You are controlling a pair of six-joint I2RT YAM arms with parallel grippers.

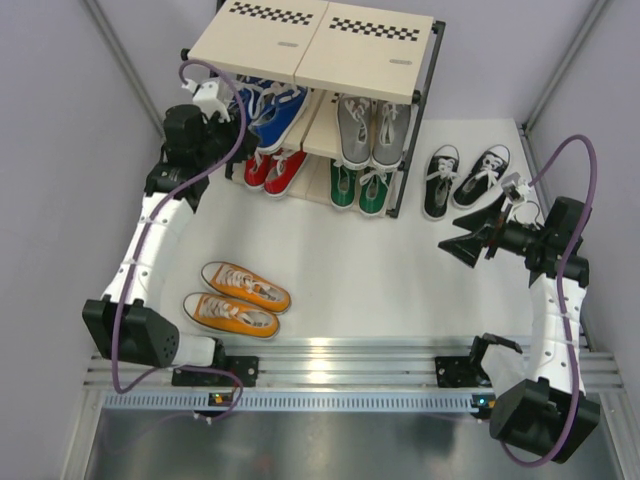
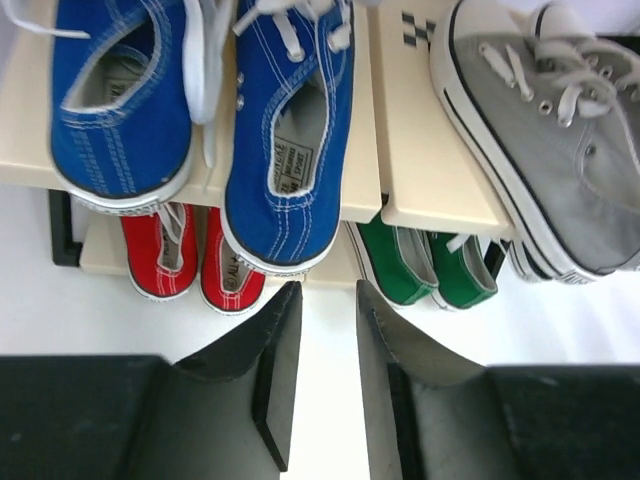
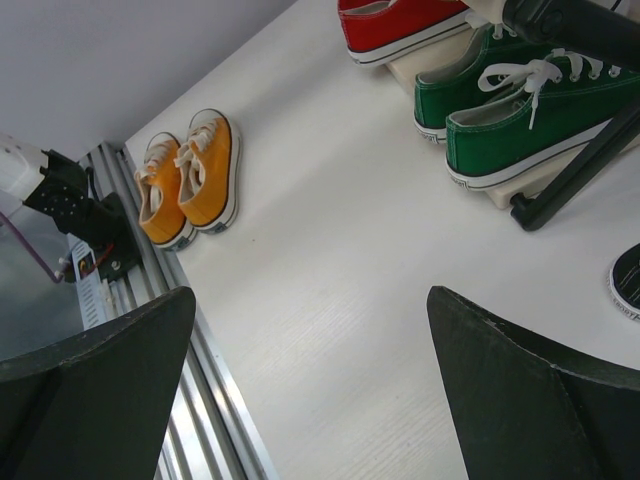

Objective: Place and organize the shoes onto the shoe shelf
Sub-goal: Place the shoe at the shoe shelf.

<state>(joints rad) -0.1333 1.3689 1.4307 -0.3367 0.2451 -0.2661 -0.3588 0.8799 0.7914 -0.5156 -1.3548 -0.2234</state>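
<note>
The shoe shelf (image 1: pixel 300 45) stands at the back. Its middle tier holds the blue pair (image 1: pixel 270 110) and the grey pair (image 1: pixel 372 130). The bottom tier holds the red pair (image 1: pixel 272 170) and the green pair (image 1: pixel 360 185). The black pair (image 1: pixel 462 178) stands on the table right of the shelf, and the orange pair (image 1: pixel 240 298) lies front left. My left gripper (image 1: pixel 232 150) is just in front of the blue shoes' heels (image 2: pixel 285 150), its jaws (image 2: pixel 328 290) slightly apart and empty. My right gripper (image 1: pixel 465 245) is wide open and empty (image 3: pixel 310 300), near the black pair.
A metal rail (image 1: pixel 330 350) runs along the table's near edge, close to the orange shoes (image 3: pixel 190 175). Grey walls close in the left, right and back. The shelf's top panel holds nothing. Purple cables loop over both arms.
</note>
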